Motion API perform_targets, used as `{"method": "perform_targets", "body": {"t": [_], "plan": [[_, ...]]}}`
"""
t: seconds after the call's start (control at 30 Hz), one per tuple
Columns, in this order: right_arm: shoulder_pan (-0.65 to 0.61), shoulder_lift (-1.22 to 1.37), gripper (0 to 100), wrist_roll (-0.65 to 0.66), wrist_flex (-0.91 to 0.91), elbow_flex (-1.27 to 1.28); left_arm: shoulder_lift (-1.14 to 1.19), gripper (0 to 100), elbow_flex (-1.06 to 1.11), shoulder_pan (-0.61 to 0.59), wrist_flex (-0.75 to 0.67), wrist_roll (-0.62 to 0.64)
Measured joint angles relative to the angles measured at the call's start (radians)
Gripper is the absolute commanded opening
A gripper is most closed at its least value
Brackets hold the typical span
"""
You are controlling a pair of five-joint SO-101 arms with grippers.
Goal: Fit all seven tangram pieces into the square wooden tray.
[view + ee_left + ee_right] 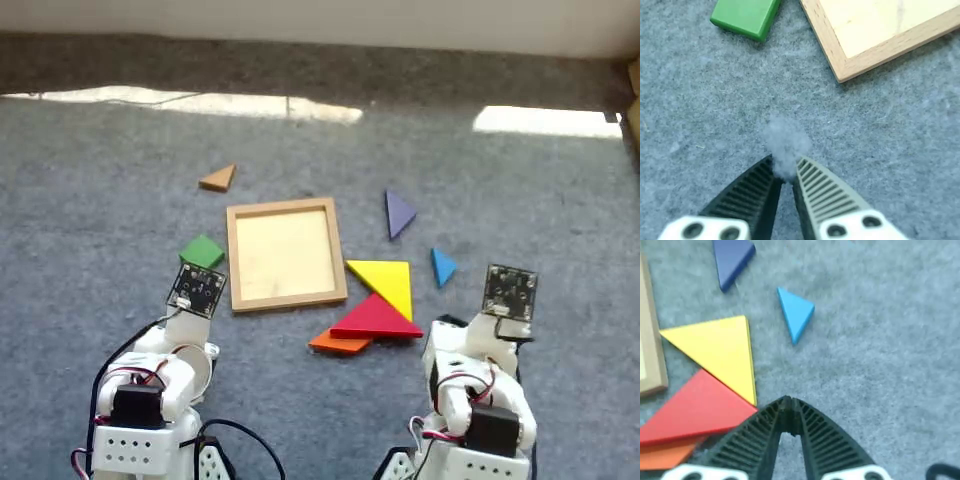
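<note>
Desk covered in grey felt (90, 230); two strips of sunlight along its far edge.

Square wooden tray (233, 255) sits about mid-desk, flat, pale floor showing. All seven pieces lie outside it on the felt:
- tan triangle (218, 179): toward the far edge from the tray's far-left corner, apart from it.
- green square (201, 251): just beside the tray's left rim, a small gap between.
- purple triangle (398, 212): right of the tray, level with its far half, apart.
- blue triangle (442, 266): small, further toward the desk's right edge, near the purple one but not touching.
- yellow triangle (387, 280): large, off the tray's near-right corner, one tip right up at the rim.
- red triangle (376, 318): large, a short edge against the yellow one on its near side.
- orange piece (340, 343): nearest the desk's near edge, tucked against the red triangle's left tip; cannot tell whether it is under it or only touching.

Left arm (160, 380) stands at the near edge, left of the tray. Left gripper (786, 167) hangs over bare felt off the tray's near-left corner, its fingers (812, 182) drawn together with a thin slit between, nothing in them.

Right arm (475, 390) stands at the near edge, right of the piece cluster. Right gripper (789, 402) hangs over felt just beside the red and yellow triangles, fingers (817, 432) pressed together at the tips, holding nothing.
</note>
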Motion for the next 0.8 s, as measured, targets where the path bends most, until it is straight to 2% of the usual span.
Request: {"method": "perform_targets", "body": {"t": [0.23,0.3,0.47,0.6,0.8], "plan": [[-0.005,0.428,1.7,0.000,0.063,-0.411,0.000,0,0.000,0.000,0.000,0.000],[-0.031,0.586,7.5,0.000,0.063,-0.517,0.000,0,0.000,0.000,0.000,0.000],[-0.181,0.951,29.7,0.000,0.063,-0.694,0.000,0,0.000,0.000,0.000,0.000],[-0.307,1.204,30.7,0.005,0.063,-0.787,0.000,0,0.000,0.000,0.000,0.000],[-0.422,1.550,31.0,0.164,0.038,-0.951,0.000,0,0.000,0.000,0.000,0.000]]}}
